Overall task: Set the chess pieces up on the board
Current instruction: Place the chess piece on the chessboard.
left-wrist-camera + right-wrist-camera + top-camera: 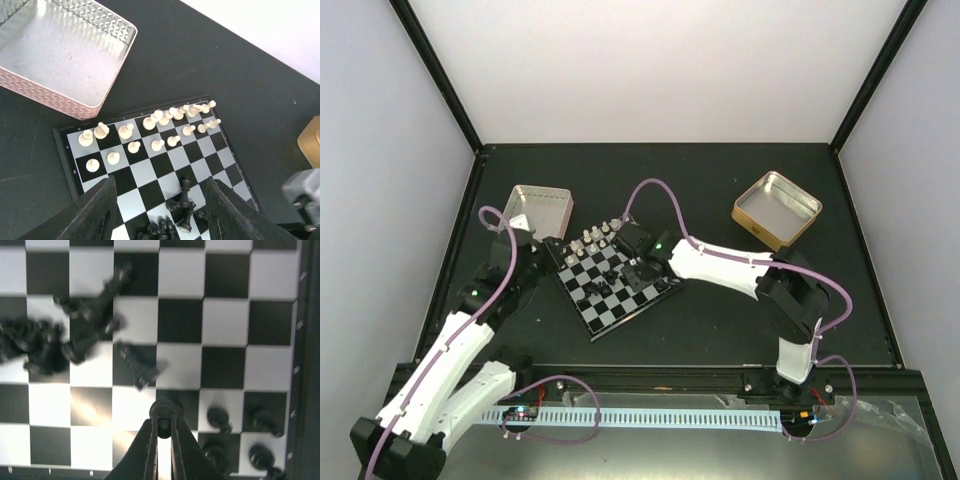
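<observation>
From the top camera I see the board (605,315) sitting tilted at centre frame. The pink tin (542,207) is just off its upper-left corner and the gold tin (777,208) is well apart at upper right.

On the left wrist view, white pieces (150,127) stand in two rows across the middle. My left gripper (160,207) hangs open at the bottom with nothing between its fingers, and toppled black pieces (182,207) lie below it.

On the right wrist view, my right gripper (162,422) at bottom centre is pinched tight on a black piece (162,409). Standing black pieces (260,420) fill the lower right.
</observation>
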Available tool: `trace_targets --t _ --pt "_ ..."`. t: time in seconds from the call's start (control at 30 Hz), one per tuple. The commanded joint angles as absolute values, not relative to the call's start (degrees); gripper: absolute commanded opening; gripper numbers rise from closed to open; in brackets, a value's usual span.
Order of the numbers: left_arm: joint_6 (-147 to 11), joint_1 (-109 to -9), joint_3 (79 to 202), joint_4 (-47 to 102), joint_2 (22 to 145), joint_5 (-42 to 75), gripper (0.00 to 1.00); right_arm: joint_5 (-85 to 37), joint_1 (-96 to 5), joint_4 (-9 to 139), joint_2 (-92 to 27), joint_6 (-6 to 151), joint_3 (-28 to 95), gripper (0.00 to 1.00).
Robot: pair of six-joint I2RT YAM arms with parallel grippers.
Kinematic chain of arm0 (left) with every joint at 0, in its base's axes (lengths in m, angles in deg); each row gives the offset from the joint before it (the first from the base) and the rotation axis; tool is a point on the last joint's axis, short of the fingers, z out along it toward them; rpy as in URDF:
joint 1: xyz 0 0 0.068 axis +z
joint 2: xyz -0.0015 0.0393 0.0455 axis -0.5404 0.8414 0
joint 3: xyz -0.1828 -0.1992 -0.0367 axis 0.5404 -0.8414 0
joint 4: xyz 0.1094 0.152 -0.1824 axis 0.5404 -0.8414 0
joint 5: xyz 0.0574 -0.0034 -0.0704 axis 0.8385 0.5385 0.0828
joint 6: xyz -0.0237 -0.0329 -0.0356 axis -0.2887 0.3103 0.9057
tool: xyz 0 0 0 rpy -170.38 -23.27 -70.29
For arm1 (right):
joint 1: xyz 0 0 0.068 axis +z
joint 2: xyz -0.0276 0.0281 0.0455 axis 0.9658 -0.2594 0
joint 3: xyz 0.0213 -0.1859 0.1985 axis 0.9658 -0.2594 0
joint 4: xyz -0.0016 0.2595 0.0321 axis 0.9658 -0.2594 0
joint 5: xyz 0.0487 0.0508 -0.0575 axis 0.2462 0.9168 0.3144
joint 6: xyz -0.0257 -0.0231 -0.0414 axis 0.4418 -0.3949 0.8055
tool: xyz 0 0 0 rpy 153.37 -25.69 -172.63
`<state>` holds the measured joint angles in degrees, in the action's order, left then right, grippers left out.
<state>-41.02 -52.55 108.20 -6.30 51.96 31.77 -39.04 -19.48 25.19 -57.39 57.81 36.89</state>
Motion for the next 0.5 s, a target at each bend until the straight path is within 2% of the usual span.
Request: trace_targets --t 0.0,0.2,0.47 --pt "-42.7 -52.0 111.2 -12.4 46.6 29.9 0.51 -38.4 -17.0 25.5 -55.3 55.6 33.7 0.02" --pt "-43.3 -52.0 108.8 -11.9 39.5 30.3 0.53 -36.9 -14.7 24.7 -58.7 55.7 36.3 0.02" --pt "-44.2 -52.0 109.9 -11.5 42.3 31.9 0.54 -39.0 -14.3 22.8 -61.8 54.1 38.5 0.02"
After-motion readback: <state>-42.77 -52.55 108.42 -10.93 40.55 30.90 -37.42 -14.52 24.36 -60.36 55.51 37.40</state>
